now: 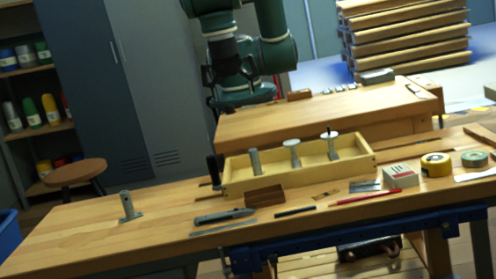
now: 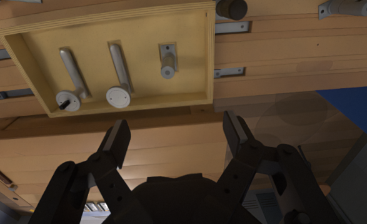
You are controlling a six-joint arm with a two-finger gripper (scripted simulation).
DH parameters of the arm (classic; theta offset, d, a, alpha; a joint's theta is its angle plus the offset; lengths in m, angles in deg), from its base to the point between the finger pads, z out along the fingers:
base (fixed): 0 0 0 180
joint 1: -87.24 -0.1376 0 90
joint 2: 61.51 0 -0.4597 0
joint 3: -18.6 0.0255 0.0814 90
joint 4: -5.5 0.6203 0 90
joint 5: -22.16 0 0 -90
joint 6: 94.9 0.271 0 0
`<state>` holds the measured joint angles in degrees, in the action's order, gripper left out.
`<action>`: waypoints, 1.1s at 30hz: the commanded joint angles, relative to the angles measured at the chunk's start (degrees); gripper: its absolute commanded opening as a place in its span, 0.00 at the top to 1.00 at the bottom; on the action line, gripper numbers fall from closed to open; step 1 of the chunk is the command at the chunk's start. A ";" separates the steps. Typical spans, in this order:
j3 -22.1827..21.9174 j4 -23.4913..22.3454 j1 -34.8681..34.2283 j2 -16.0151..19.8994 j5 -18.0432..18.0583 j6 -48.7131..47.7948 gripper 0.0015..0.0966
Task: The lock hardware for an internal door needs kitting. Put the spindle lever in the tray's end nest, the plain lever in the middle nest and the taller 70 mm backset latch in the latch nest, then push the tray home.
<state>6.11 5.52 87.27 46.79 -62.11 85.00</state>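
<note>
The second latch (image 1: 128,206) (image 2: 348,7) stands alone on the left part of the bench, cut off at the top edge of the wrist camera. The wooden tray (image 1: 299,163) (image 2: 115,59) sits mid-bench and holds three parts: the spindle lever (image 1: 330,143) (image 2: 70,81) in the end nest, the plain lever (image 1: 293,152) (image 2: 119,76) in the middle nest, and a latch (image 1: 255,161) (image 2: 167,61) upright in the latch nest. My gripper (image 1: 228,81) (image 2: 176,137) hangs high behind the tray, over the raised rear bench. It is open and holds nothing.
The raised rear bench (image 1: 325,110) runs just behind the tray. A black knob (image 1: 214,171) (image 2: 232,8) stands at the tray's left end, and a brown block (image 1: 264,196) lies in front. A utility knife (image 1: 224,216), pencil (image 1: 365,196), box (image 1: 400,175) and tape measure (image 1: 435,164) lie along the front.
</note>
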 commanded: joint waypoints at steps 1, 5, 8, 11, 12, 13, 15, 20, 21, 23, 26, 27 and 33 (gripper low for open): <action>-0.80 -0.02 0.50 0.60 -0.13 -0.44 0.03; -4.51 -0.02 2.54 3.54 -0.90 -2.48 0.03; -7.69 -0.02 4.08 6.00 -1.62 -4.01 0.03; -10.46 -0.02 5.28 8.09 -2.29 -5.21 0.03; -11.17 -0.02 5.57 8.63 -2.47 -5.51 0.03; -11.75 -0.02 5.80 9.06 -2.62 -5.74 0.03; -12.50 -0.02 6.10 9.62 -2.81 -6.03 0.03; -12.78 -0.02 6.20 9.83 -2.88 -6.14 0.03; -12.78 -0.02 6.20 9.83 -2.88 -6.14 0.03; -12.78 -0.02 6.20 9.83 -2.87 -6.14 0.03; -12.75 -0.02 6.20 9.84 -2.84 -6.14 0.03; -12.74 -0.02 6.20 9.85 -2.82 -6.14 0.03; -12.58 -0.02 6.20 9.91 -2.60 -6.14 0.03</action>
<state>-6.44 5.50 93.48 56.73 -64.71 78.86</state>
